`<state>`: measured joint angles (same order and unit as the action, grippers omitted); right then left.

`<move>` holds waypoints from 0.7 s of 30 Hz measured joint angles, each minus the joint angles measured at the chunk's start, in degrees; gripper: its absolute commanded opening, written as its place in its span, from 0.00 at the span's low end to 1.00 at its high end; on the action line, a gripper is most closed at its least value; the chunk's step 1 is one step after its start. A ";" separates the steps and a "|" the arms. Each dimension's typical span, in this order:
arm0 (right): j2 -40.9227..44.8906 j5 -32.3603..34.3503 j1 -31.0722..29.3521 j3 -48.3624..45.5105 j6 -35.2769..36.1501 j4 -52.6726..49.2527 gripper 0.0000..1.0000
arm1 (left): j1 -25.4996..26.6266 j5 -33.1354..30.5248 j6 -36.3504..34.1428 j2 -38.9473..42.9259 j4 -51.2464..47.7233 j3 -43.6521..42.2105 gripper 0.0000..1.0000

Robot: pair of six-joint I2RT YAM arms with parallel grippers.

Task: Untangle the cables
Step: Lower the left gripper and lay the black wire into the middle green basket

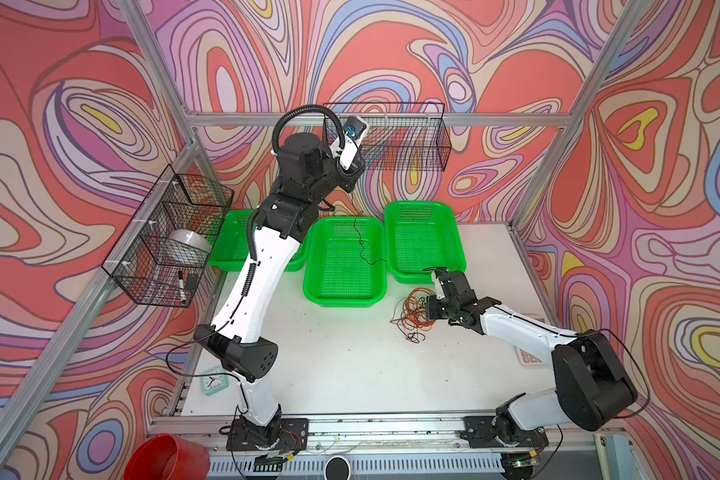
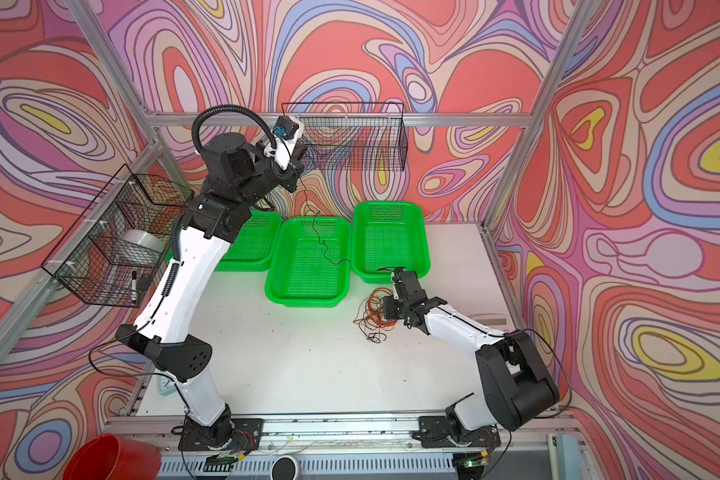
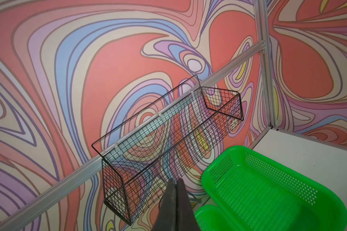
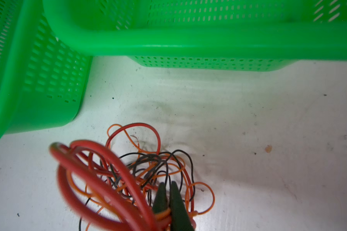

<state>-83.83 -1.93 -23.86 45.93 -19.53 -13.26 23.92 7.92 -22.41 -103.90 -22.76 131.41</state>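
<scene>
Claw left [image 3: 176,180] pinches black cable [image 1: 358,232]; claw right [image 4: 167,184], tangle [image 1: 413,311].

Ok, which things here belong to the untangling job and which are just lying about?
Job: black cable, red cable, orange cable, left gripper, right gripper, likely green baskets.
Lying about: wire baskets, tape roll, marker, clock, red bucket.

Cables just right of table's middle: red cable [image 4: 84,144], orange cable [image 4: 213,197], black cable [image 4: 191,168], all plain. 3 baskets [image 1: 344,296] along far edge: bright green, rows of small holes. Table [image 1: 350,365]: white, dark specks. Walls [image 1: 391,50]: swirl pattern in coral red, lilac, blue, cream, yellow, dark outlines. Wire baskets [image 1: 412,158]: black grid. Arms [image 1: 262,274]: white shells, black joints. Bucket [image 1: 163,457]: red.
</scene>
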 measured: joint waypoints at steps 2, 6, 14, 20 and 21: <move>-0.28 -0.31 0.00 0.20 0.00 0.26 0.00 | -0.98 -0.11 0.44 0.20 0.76 -3.54 0.00; -0.28 -0.68 0.00 0.20 0.09 0.39 0.00 | -2.01 -0.81 1.51 1.18 3.43 -15.89 0.00; 0.85 -0.66 0.00 0.20 0.55 -0.31 0.00 | -2.67 -0.92 4.44 -0.50 3.98 -30.21 0.00; 2.80 -0.74 0.00 0.20 0.57 -1.11 0.00 | -2.91 -0.90 6.86 -3.32 4.98 -35.06 0.23; 3.13 -0.87 0.00 0.20 0.59 -1.27 0.00 | -2.91 -0.87 7.37 -3.85 5.05 -36.00 0.39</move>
<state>-80.71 -2.81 -23.86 46.13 -18.94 -14.52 21.02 7.05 -15.05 -107.74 -17.72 95.42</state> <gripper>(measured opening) 0.049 0.081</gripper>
